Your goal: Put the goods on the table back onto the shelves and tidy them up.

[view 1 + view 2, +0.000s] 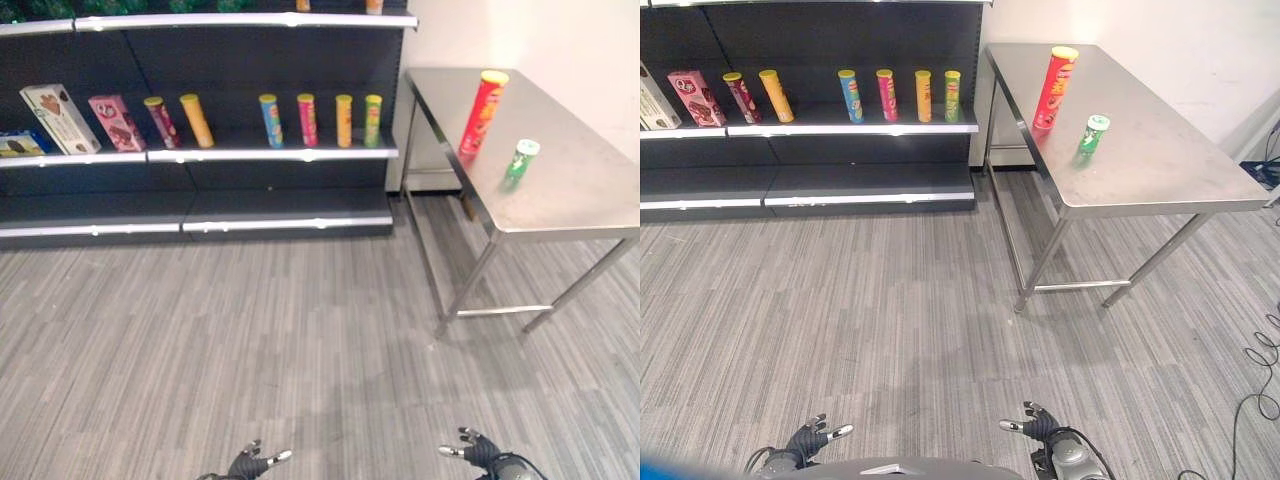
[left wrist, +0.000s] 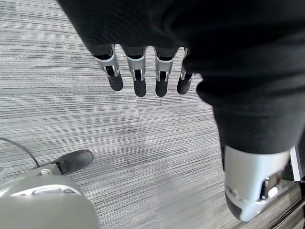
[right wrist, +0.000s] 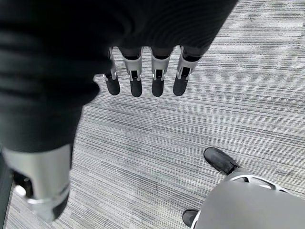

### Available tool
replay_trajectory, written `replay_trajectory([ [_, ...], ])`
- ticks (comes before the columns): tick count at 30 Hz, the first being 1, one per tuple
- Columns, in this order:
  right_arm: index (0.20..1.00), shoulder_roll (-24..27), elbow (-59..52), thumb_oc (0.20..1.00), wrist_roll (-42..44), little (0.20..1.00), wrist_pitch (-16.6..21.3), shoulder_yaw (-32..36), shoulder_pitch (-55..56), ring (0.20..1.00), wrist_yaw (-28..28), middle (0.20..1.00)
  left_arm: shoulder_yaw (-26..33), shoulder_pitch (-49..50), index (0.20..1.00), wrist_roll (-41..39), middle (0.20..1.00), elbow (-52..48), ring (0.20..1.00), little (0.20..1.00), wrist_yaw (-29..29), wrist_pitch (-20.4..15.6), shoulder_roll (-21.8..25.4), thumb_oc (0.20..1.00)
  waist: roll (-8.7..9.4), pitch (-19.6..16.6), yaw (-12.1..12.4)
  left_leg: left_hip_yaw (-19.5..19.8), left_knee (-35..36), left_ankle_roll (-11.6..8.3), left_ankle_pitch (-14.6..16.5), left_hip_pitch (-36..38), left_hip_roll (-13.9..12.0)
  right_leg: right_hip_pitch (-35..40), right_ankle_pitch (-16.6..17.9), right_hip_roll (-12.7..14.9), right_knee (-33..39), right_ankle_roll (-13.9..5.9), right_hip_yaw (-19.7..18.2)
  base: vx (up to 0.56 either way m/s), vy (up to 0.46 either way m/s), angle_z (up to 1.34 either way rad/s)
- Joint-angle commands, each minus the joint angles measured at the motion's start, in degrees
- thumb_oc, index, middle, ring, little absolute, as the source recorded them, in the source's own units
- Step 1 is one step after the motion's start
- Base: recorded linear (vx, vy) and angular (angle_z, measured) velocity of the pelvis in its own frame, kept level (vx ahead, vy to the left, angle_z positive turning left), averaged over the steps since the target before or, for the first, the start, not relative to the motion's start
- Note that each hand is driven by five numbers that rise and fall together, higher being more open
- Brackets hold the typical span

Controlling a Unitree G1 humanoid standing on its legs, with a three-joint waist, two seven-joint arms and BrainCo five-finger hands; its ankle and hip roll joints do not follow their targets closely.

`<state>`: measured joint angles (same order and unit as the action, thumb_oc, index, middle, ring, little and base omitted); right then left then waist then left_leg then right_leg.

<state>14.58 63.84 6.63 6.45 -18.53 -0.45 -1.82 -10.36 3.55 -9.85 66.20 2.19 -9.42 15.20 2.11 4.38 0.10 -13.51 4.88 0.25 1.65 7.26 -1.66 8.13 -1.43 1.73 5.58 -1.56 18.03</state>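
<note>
Here 2 cans (image 1: 483, 110) (image 1: 521, 159) stand on the table (image 1: 590, 200), the red one near its left edge.

We hold our left hand (image 1: 250, 464) low, with its fingers (image 2: 138, 78) straight and side by side and its thumb (image 2: 252, 191) off to one side. Our right hand (image 1: 482, 450) hangs the same way, fingers (image 3: 143, 76) straight, thumb (image 3: 40, 191) apart, holding nothing.
</note>
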Motion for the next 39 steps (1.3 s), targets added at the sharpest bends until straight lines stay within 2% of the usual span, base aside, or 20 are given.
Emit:
replay_trajectory([
  [1,1.000,0.5,0.9,1.000,-0.9,1.000,1.2,-2.9,-4.3,1.000,0.7,1.000,-1.2,-5.0,1.000,2.5,1.000,4.7,1.000,1.000,1.5,-0.8,0.9,1.000,1.17,-0.1,-0.3,2.1,0.1,-6.44,-0.2,1.8,-5.5,-0.1,3.0,6.6,-0.6,-7.02,-0.5,0.00,-0.033,0.01],
  [11,1.000,0.5,1.6,1.000,-1.0,1.000,1.0,-3.4,-4.6,1.000,0.5,1.000,-2.5,-5.7,1.000,3.8,1.000,4.5,1.000,1.000,1.2,-0.6,1.2,1.000,1.70,-0.1,-0.3,2.5,0.1,-6.73,-0.6,1.2,-6.3,-0.6,2.4,5.6,-0.6,-6.43,-1.0,-0.01,-0.035,0.00],
  [17,1.000,0.2,2.3,1.000,-0.9,1.000,0.6,-3.9,-5.2,1.000,0.2,1.000,-1.9,-6.4,1.000,3.5,1.000,4.8,1.000,1.000,2.4,-0.1,1.9,1.000,2.50,1.0,0.2,3.5,-2.5,-7.69,-1.1,-0.4,-7.9,-0.6,1.1,4.2,-0.7,-5.11,-1.2,-0.01,-0.114,0.03],
  [18,1.000,0.4,2.3,1.000,-0.4,1.000,0.6,-3.9,-5.2,1.000,-0.1,1.000,-1.4,-6.8,1.000,2.3,1.000,5.2,1.000,1.000,2.5,-0.2,2.0,1.000,3.45,2.9,1.2,5.6,-11.8,-8.13,-0.2,-5.1,-8.0,-0.3,0.2,3.9,-1.1,-3.77,-1.1,-0.06,-0.116,0.08],
  [19,1.000,0.4,2.3,1.000,-0.3,1.000,0.6,-3.9,-5.3,1.000,-0.1,1.000,-1.4,-6.9,1.000,2.3,1.000,5.2,1.000,1.000,2.5,-0.2,2.0,1.000,3.38,2.8,0.9,6.0,-12.7,-8.15,0.2,-5.8,-8.1,-0.5,0.1,3.8,-1.2,-3.72,-0.8,-0.07,-0.168,0.17],
  [20,1.000,0.6,2.0,1.000,-0.2,1.000,0.7,-3.9,-5.3,1.000,-0.1,1.000,-1.2,-7.1,1.000,1.6,1.000,5.3,1.000,1.000,2.6,-0.3,2.0,1.000,3.87,3.7,1.4,6.9,-17.6,-8.61,-0.8,-8.5,-7.7,-0.1,-0.3,3.8,-1.1,-3.09,-0.9,-0.01,-0.193,0.28],
  [21,1.000,1.3,1.0,1.000,-0.2,1.000,0.7,-4.2,-5.6,1.000,0.2,1.000,-1.7,-8.1,1.000,1.0,1.000,4.9,1.000,1.000,3.0,-0.4,2.0,1.000,4.25,6.3,2.4,10.8,-32.0,-10.11,-5.6,-16.9,-8.0,1.2,-1.4,3.0,-1.3,-1.45,-0.1,0.01,-0.222,0.37],
  [22,1.000,1.5,0.8,1.000,-0.2,1.000,0.7,-4.2,-5.7,1.000,0.3,1.000,-1.8,-8.3,1.000,0.9,1.000,4.8,1.000,1.000,3.1,-0.5,1.9,1.000,4.55,6.7,2.5,10.8,-34.4,-10.47,-7.7,-18.7,-8.0,1.6,-1.5,2.9,-1.1,-1.38,0.2,0.07,-0.195,0.40],
  [24,1.000,1.7,1.1,1.000,-0.2,1.000,0.6,-4.3,-5.8,1.000,0.5,1.000,-1.5,-7.9,1.000,0.0,1.000,4.6,1.000,1.000,2.7,-0.6,1.8,1.000,4.05,6.4,2.7,8.0,-31.6,-10.31,-10.0,-22.3,-10.4,2.5,-2.6,1.8,-0.6,-1.44,0.2,0.22,-0.023,0.25],
  [26,1.000,2.0,1.1,1.000,-0.4,1.000,0.7,-4.4,-5.8,1.000,0.5,1.000,-0.6,-6.7,1.000,-0.9,1.000,4.7,1.000,1.000,2.1,-0.6,1.8,1.000,3.43,5.8,3.4,6.7,-22.7,-9.21,-9.1,-23.2,-11.8,2.8,-3.9,1.4,-0.6,-2.16,-0.8,0.29,0.065,0.00],
  [27,1.000,2.0,1.1,1.000,-0.4,1.000,0.7,-4.4,-5.7,1.000,0.5,1.000,-0.6,-6.7,1.000,-0.9,1.000,4.7,1.000,1.000,2.1,-0.6,1.7,1.000,3.55,5.8,3.5,6.4,-22.3,-9.22,-9.2,-22.8,-11.7,2.9,-3.9,1.5,-0.6,-2.18,-0.9,0.44,0.175,0.04],
  [28,1.000,2.3,0.8,1.000,-0.8,1.000,0.8,-4.9,-6.3,1.000,0.4,1.000,-0.1,-5.8,1.000,-1.8,1.000,5.0,1.000,1.000,2.3,-0.9,1.5,1.000,2.03,5.1,5.0,8.1,-9.6,-9.33,-12.4,-24.4,-13.3,4.3,-6.0,0.8,-0.6,-3.02,-2.0,0.46,0.185,-0.02],
  [29,1.000,2.5,1.0,1.000,-1.0,1.000,1.0,-5.2,-6.5,1.000,0.5,1.000,0.0,-5.7,1.000,-2.0,1.000,5.1,1.000,1.000,2.4,-1.0,1.5,1.000,1.77,5.0,5.6,8.7,-4.4,-9.90,-13.6,-24.7,-13.7,5.2,-7.1,0.7,-0.6,-3.30,-2.8,0.46,0.182,-0.05],
  [30,1.000,2.4,1.0,1.000,-1.0,1.000,1.0,-5.2,-6.5,1.000,0.5,1.000,0.0,-5.7,1.000,-2.0,1.000,5.1,1.000,1.000,2.4,-1.0,1.5,1.000,1.90,5.1,5.7,8.5,-3.7,-9.98,-14.0,-24.1,-13.6,5.4,-7.2,0.8,-0.6,-3.28,-2.8,0.45,0.151,-0.44],
  [31,1.000,2.4,1.7,1.000,-1.3,1.000,1.4,-5.1,-6.8,1.000,0.4,1.000,0.2,-5.5,1.000,-0.7,1.000,6.5,1.000,1.000,2.4,-0.8,1.4,1.000,1.63,4.5,5.3,6.0,0.0,-10.58,-14.4,-25.4,-15.3,7.1,-8.8,0.5,-0.6,-4.33,-4.0,0.47,0.203,-0.66],
  [32,1.000,2.1,1.9,1.000,-1.5,1.000,1.2,-5.0,-6.9,1.000,0.5,1.000,0.6,-4.9,1.000,-0.4,1.000,7.0,1.000,1.000,2.3,-0.6,1.4,1.000,1.26,3.9,5.7,5.2,-0.1,-10.65,-15.6,-24.6,-15.5,7.7,-8.7,0.6,-0.6,-4.68,-4.8,0.59,0.298,-0.77],
  [35,1.000,1.3,2.0,1.000,-2.0,1.000,1.1,-5.0,-6.9,1.000,0.2,1.000,1.6,-4.0,1.000,0.6,1.000,7.7,1.000,1.000,2.1,-0.3,2.1,1.000,1.65,2.8,6.8,4.6,0.1,-10.60,-16.7,-22.8,-14.9,8.5,-8.2,2.0,-0.6,-5.74,-6.8,0.32,0.218,-1.14],
  [37,1.000,0.5,2.0,1.000,-1.9,1.000,1.1,-5.0,-7.3,1.000,-0.1,1.000,2.2,-4.0,1.000,0.1,1.000,7.4,1.000,1.000,2.0,-0.3,3.6,1.000,3.11,1.5,7.5,3.3,-0.5,-8.63,-15.4,-20.2,-12.5,7.5,-5.8,5.6,-4.0,-7.68,-9.1,0.45,0.313,-1.02],
  [38,1.000,0.5,2.0,1.000,-1.9,1.000,1.1,-5.0,-7.3,1.000,-0.1,1.000,2.2,-4.0,1.000,0.1,1.000,7.4,1.000,1.000,2.0,-0.3,3.6,1.000,3.13,1.5,7.6,3.3,-0.5,-8.62,-15.4,-20.2,-12.5,7.5,-5.8,5.6,-4.0,-7.69,-9.2,0.39,0.290,-1.21],
  [39,1.000,0.3,1.9,1.000,-1.5,1.000,1.1,-4.5,-7.3,1.000,-0.2,1.000,1.8,-4.2,1.000,0.2,1.000,6.7,1.000,1.000,2.1,-0.5,4.4,1.000,3.83,1.0,7.2,2.4,-0.7,-6.58,-13.4,-17.9,-9.5,5.7,-1.6,8.0,-10.0,-9.43,-10.8,0.36,0.326,-1.09],
])
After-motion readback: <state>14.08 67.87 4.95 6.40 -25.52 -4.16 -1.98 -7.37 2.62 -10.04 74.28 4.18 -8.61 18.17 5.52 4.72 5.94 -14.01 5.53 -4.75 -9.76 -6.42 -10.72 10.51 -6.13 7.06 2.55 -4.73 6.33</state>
